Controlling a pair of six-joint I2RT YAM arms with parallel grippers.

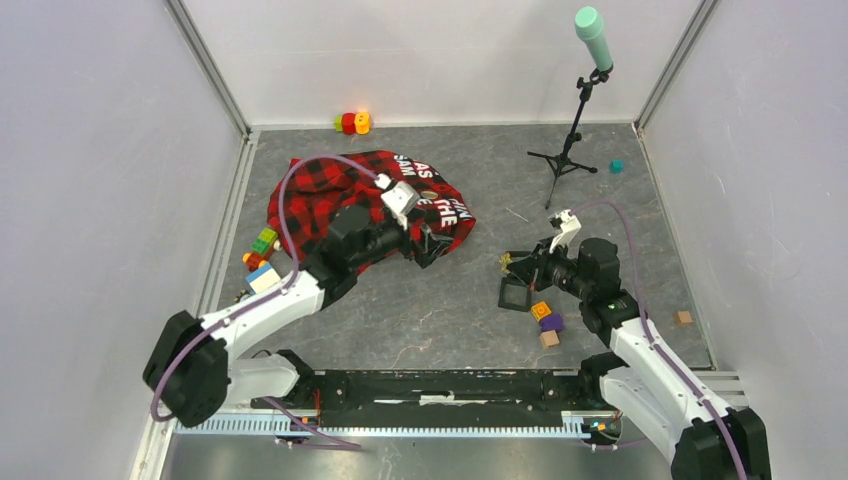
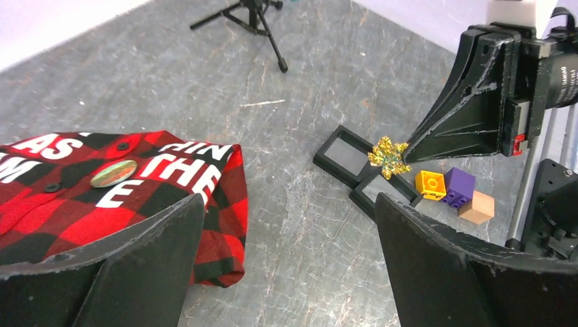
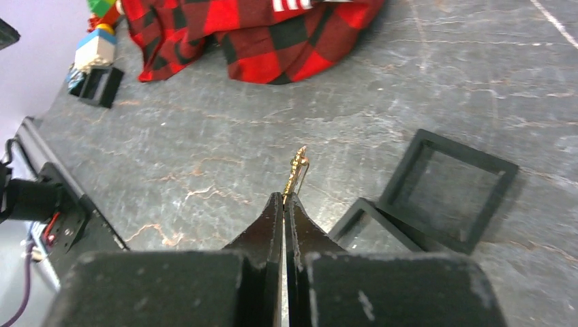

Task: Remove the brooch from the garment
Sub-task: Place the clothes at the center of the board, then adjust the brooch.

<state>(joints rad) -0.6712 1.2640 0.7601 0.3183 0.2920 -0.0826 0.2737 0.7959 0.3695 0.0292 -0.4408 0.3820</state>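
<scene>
The garment (image 1: 330, 195), a red-and-black check shirt with white letters, lies crumpled at the back left of the floor; it also shows in the left wrist view (image 2: 170, 170) and the right wrist view (image 3: 259, 34). My left gripper (image 1: 430, 245) hangs open just off the shirt's right edge, and there is nothing between its fingers (image 2: 287, 201). My right gripper (image 1: 515, 263) is shut on the brooch (image 2: 389, 157), a gold glittery snowflake held edge-on at the fingertips (image 3: 297, 167). The brooch is well clear of the shirt, above two black frames. A round badge (image 2: 114, 172) is pinned on the shirt's lettering.
Two black square frames (image 1: 515, 293) lie under my right gripper, with orange, purple and tan blocks (image 1: 547, 318) beside them. A microphone stand (image 1: 575, 110) is at the back right. Toy blocks (image 1: 262, 255) sit left of the shirt and more (image 1: 352, 122) by the back wall.
</scene>
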